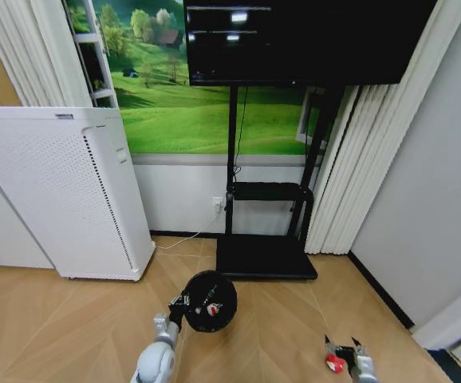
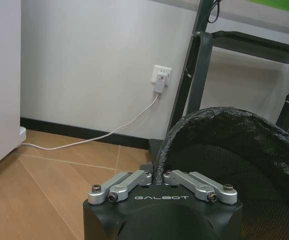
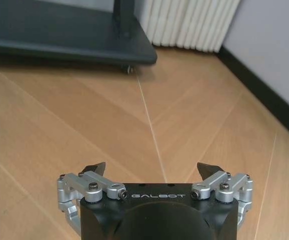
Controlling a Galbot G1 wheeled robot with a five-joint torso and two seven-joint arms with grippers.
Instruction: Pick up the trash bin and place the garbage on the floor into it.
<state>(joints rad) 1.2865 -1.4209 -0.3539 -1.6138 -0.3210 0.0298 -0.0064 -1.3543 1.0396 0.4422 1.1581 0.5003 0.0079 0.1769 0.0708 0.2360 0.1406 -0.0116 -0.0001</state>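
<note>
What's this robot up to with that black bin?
It is tidying up. Its left gripper is clamped on the rim of the trash bin, holding it over the wooden floor in front of the TV stand. A small red-and-white piece already lies inside. The right gripper hangs open, empty, low to the robot's right, with a red thing beside it.

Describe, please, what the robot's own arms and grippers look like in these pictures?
Both the left gripper and the right gripper have a black body with white GALBOT lettering, silver metal linkages with dark screws, and black fingertips. In the head view the left arm shows a rounded silver-grey wrist segment, and the right gripper has a separate red thing beside it.
</note>
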